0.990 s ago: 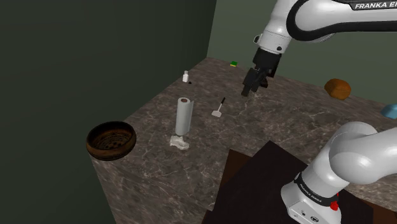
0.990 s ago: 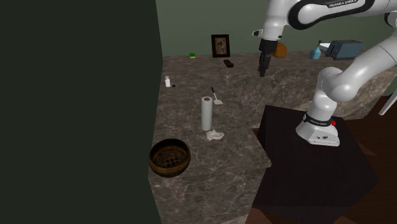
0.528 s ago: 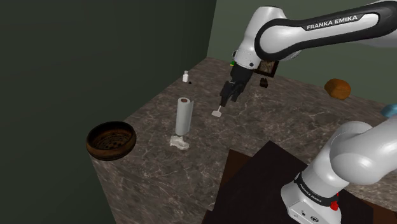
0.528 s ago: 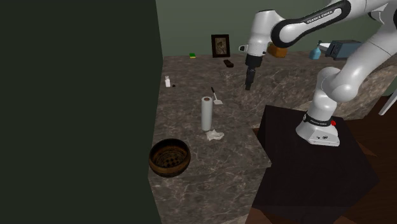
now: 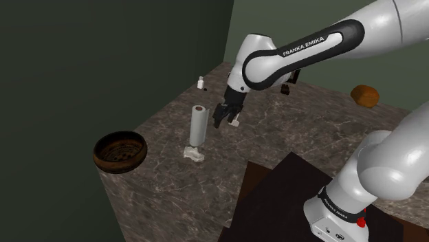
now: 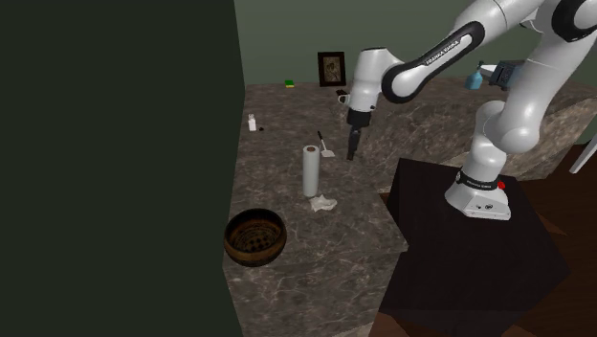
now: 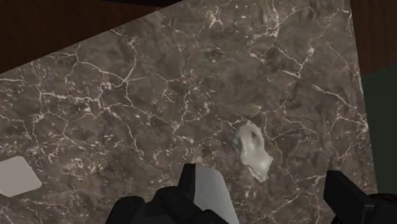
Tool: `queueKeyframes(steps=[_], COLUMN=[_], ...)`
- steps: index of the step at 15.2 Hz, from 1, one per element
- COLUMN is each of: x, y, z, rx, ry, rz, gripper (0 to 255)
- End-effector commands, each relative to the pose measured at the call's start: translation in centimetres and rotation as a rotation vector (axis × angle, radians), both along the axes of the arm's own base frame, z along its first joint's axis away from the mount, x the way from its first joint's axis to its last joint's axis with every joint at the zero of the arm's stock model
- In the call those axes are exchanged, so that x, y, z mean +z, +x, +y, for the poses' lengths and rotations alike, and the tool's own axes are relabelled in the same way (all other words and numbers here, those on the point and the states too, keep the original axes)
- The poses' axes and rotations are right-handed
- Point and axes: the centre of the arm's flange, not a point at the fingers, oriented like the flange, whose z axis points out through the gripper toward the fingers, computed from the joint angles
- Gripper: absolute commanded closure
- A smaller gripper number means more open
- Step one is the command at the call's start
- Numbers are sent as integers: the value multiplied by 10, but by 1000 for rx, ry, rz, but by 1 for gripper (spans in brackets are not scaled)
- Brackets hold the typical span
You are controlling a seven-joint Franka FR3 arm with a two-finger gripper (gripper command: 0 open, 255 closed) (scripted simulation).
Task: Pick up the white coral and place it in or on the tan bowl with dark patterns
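So my gripper (image 5: 223, 118) is hanging over the dark marbled countertop (image 5: 172, 189) with the fingers spread wide apart and nothing between them. In the shoulder view it's close on the right of the upright paper towel roll (image 5: 199, 124), about level with the roll's upper half. In the second exterior view the gripper (image 6: 351, 153) is right of the roll (image 6: 310, 170) and a bit farther back.

The pale, lumpy coral (image 5: 194, 153) lies on the counter at the foot of the roll, on its near side. I can't tell if the two actually touch. Through the wrist camera the coral (image 7: 253, 151) sits on the marble out ahead of my open fingers (image 7: 188, 183).

The brown bowl (image 5: 120, 151) with dark rings inside is at the counter's near left corner in the shoulder view, well apart from the coral.

A little white scraper (image 5: 234, 122) lies just right of the gripper, and a small white bottle (image 5: 201, 83) stands at the far edge.
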Motion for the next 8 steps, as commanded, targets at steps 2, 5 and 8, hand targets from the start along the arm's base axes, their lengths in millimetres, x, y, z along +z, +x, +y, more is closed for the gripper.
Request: queueKeyframes(steps=[2,5,8], x=[-27,-54,-81], y=[21,42,64], z=[17,35,53], rx=[-4,-8,-12], ry=[14,27,40], rz=[-4,-6,-9], gripper=[0,0,0])
